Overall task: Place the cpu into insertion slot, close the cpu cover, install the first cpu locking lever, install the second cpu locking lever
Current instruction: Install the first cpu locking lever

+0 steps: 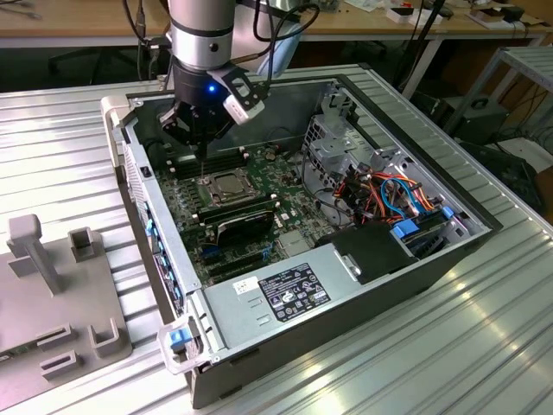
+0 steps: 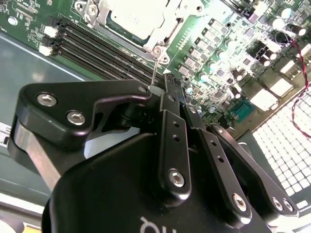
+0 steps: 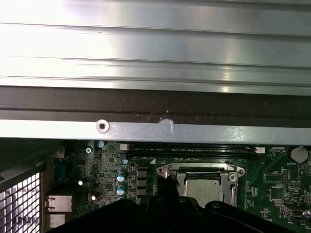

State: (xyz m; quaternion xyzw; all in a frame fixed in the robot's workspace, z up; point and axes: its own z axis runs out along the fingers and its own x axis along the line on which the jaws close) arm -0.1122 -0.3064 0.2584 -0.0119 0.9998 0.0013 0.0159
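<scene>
Cpu [image 3: 203, 190] lies seated in the insertion slot [image 2: 156, 50] under the lowered cpu cover [image 3: 201, 171], so I hold the pincer [image 2: 168, 83], fingers together, just beside the thin locking lever [image 2: 154, 73] to work it.

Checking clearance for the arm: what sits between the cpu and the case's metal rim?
In the first wrist view, beyond the cpu cover, the long black memory slots run between the cpu and the case's metal rim.

The arm [image 1: 200, 39] hangs vertical, its gripper [image 2: 168, 82] pinched closed at the tips
</scene>
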